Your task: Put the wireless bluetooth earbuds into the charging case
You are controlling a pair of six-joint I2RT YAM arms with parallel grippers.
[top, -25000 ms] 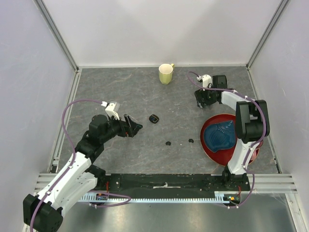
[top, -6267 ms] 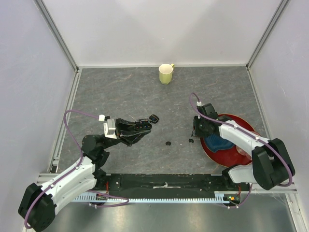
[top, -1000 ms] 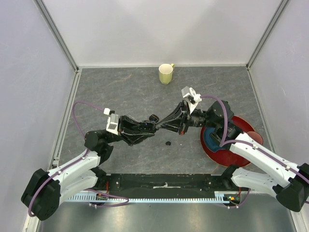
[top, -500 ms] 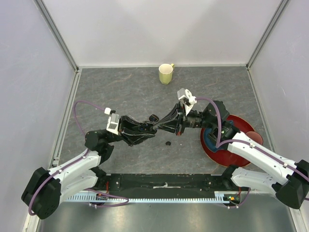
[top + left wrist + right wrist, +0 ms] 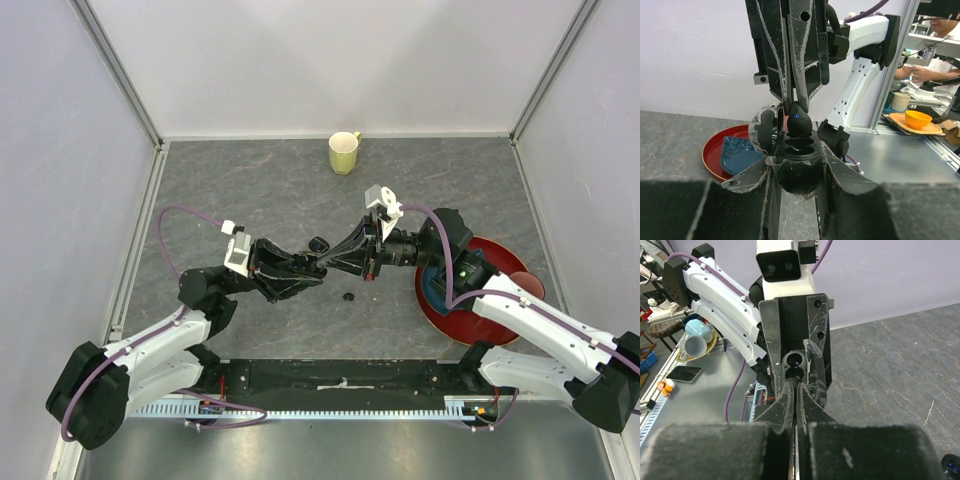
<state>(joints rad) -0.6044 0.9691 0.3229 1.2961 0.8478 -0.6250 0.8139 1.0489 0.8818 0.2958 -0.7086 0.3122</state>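
Note:
My left gripper (image 5: pixel 797 167) is shut on the charging case (image 5: pixel 796 150), a black pod held upright with its lid (image 5: pixel 762 132) swung open to the left. Two sockets show on top of it. My right gripper (image 5: pixel 794 105) comes down from above, shut on an earbud (image 5: pixel 799 120) that shows a blue light and rests at the far socket. In the top view the two grippers, left (image 5: pixel 312 264) and right (image 5: pixel 333 262), meet tip to tip above the table. Another earbud (image 5: pixel 348 296) lies on the table just in front of them. The right wrist view shows the case (image 5: pixel 796 365) beyond my shut fingertips (image 5: pixel 790 390).
A yellow-green mug (image 5: pixel 344 152) stands at the back. A red plate (image 5: pixel 505 255) holding a blue dish (image 5: pixel 445 285) sits under the right arm. White walls and metal rails bound the grey table. A larger black device with blue lights (image 5: pixel 952 465) lies at the right wrist view's corner.
The right gripper has edged left and closer to the case held by the left gripper. Both grips have closed. The earbud on the table has not moved.

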